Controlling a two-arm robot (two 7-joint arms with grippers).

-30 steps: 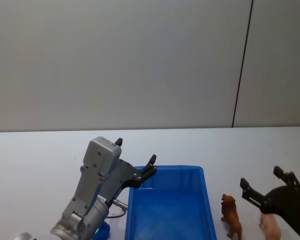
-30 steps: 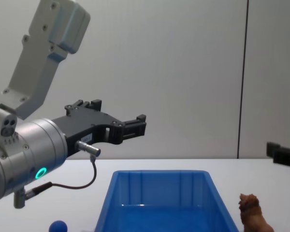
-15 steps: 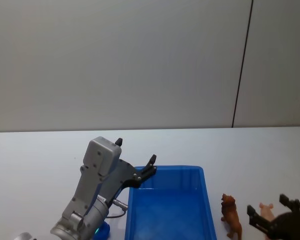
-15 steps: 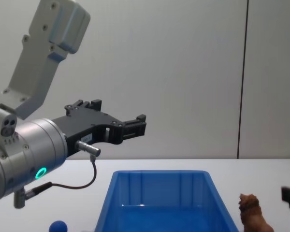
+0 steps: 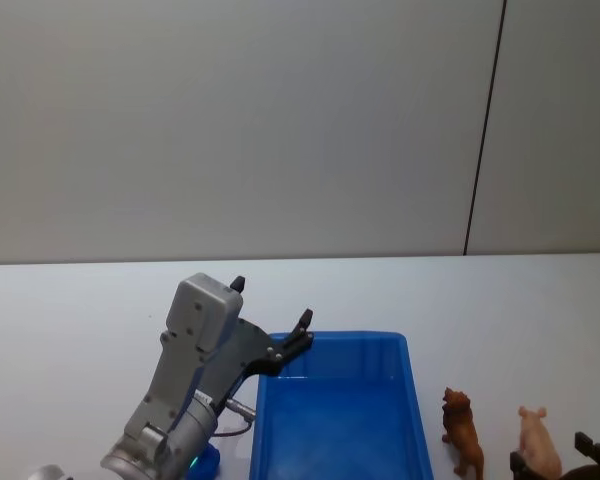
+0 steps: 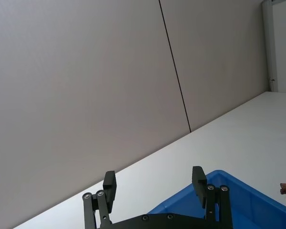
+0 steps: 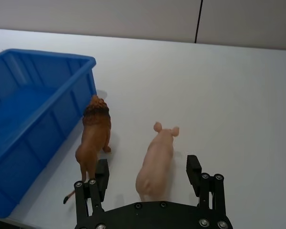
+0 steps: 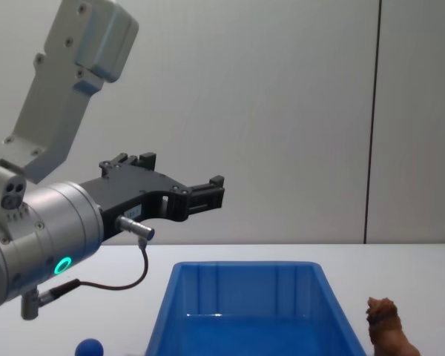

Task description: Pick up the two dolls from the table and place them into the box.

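Two dolls stand on the white table right of the blue box: a reddish-brown lion beside the box wall and a pale pink pig farther right. In the right wrist view the lion and the pig face away from me, and my right gripper is open, its fingers either side of the pig's rear without touching it. My left gripper is open and empty, held in the air over the box's far left corner.
A small blue ball lies on the table left of the box, under my left arm. Bare white tabletop stretches right of and beyond the dolls. A grey wall stands behind the table.
My right gripper has dropped and drawn back toward the lower right corner, uncovering the pig in the head view and leaving the chest view. The left arm has not moved.
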